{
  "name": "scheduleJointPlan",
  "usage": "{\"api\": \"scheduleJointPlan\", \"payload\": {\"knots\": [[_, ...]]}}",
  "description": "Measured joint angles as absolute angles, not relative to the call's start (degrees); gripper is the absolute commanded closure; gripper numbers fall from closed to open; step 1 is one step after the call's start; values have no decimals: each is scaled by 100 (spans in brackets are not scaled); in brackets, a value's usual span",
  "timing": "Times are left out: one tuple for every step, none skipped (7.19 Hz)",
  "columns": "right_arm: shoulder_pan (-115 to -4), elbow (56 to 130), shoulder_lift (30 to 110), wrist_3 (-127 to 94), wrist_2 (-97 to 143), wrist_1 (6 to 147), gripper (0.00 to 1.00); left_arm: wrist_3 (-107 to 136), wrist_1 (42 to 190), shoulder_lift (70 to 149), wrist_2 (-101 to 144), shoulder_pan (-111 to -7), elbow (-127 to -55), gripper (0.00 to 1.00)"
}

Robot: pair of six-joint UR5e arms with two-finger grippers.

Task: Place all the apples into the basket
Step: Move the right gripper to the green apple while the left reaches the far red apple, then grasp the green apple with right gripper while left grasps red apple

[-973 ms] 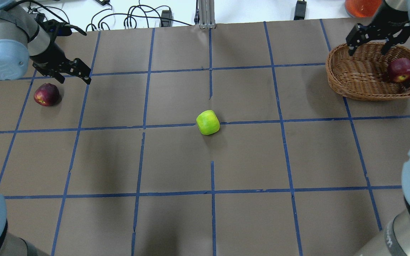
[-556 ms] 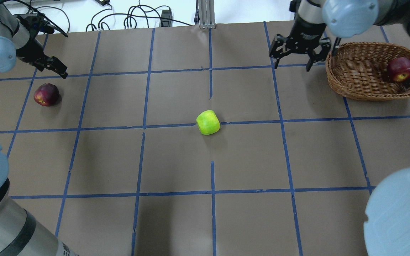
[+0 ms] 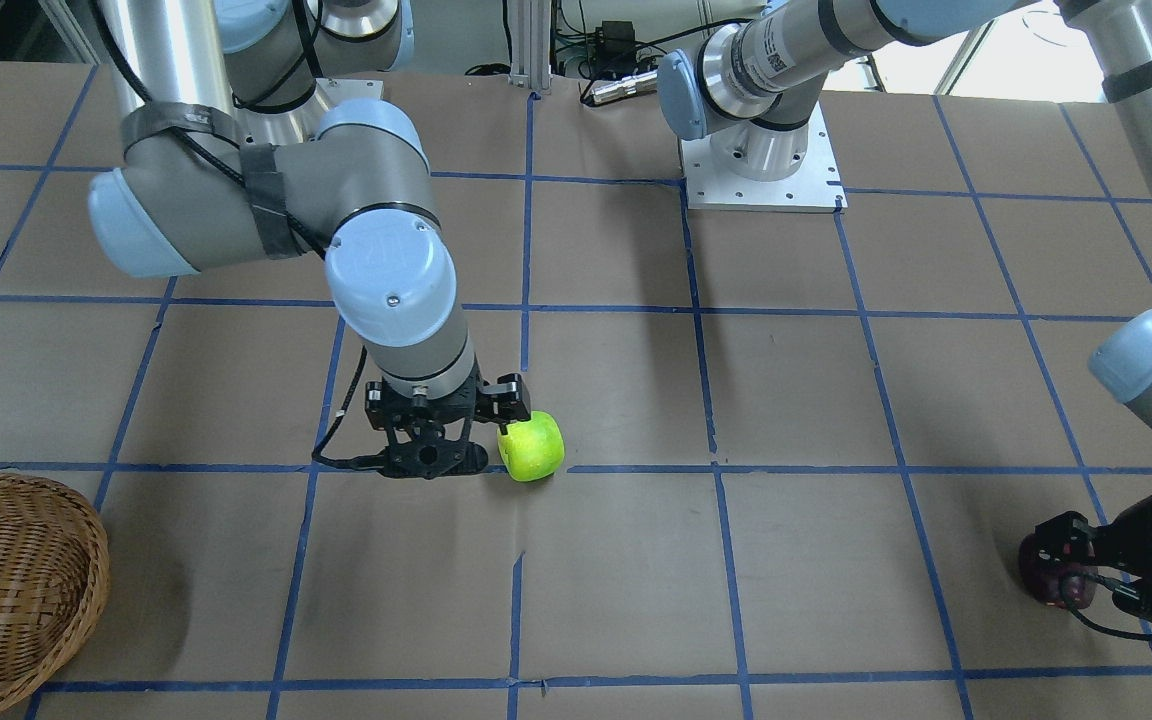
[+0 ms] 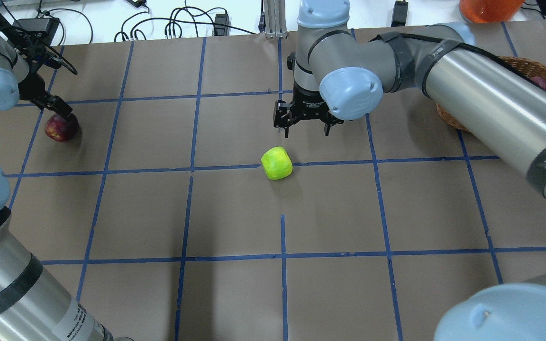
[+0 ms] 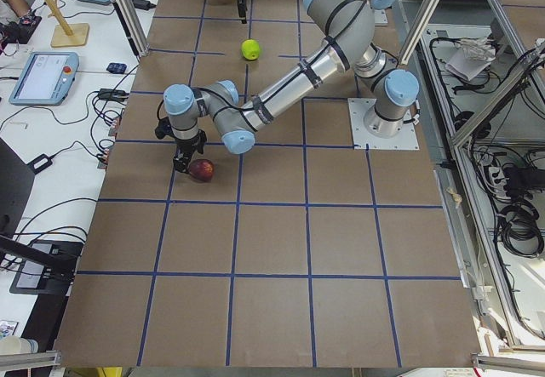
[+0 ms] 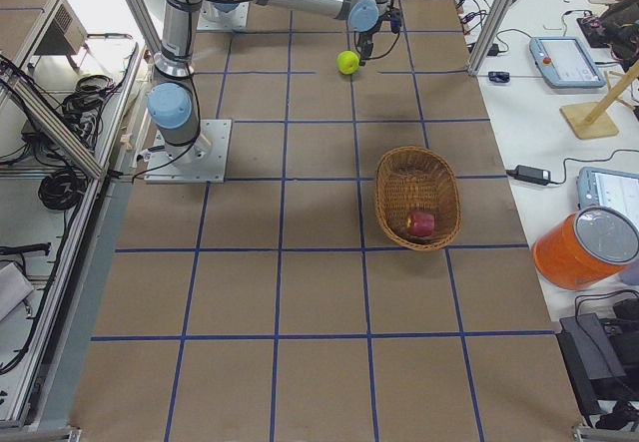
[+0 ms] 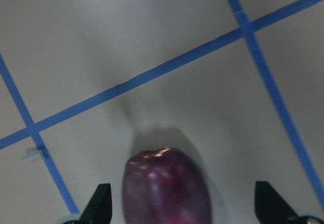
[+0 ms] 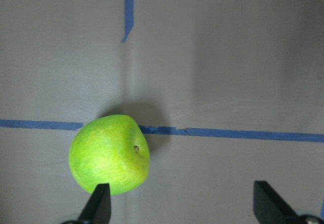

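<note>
inside the basket lies the speckled red apple, so one of three is done. the right gripper, over that basket a second ago, has swung well away from it and now hangs just on the basket's side of the green apple, fingers spread, fruit beside one of them. farthest from the basket, the left gripper has dropped to the maroon apple, fingers spread either side, not yet pinching. both remaining grasps look imminent.

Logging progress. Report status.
Left gripper open, straddling dark apple. Right gripper open, beside green apple. Red apple in basket. No obstruction seen.
</note>
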State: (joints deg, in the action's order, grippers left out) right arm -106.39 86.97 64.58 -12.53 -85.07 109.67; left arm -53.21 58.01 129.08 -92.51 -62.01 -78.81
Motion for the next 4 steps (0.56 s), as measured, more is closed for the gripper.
{"api": "scheduleJointPlan", "payload": {"knots": [[-10837,8732,6299,-1241,-8422,11274,0,-5325,5788,13037,-9265,-6186,-7932,0],[-11013,8746,6142,-1230,-8408,11443,0,-5315,5780,13118,-9302,-6183,-7980,2],[-11127,8757,6010,-1218,-8415,11512,0,-5283,5786,13146,-9366,-6180,-8004,37],[-11189,8773,5928,-1214,-8425,11539,0,-5200,5823,13117,-9430,-6180,-8009,67]]}}
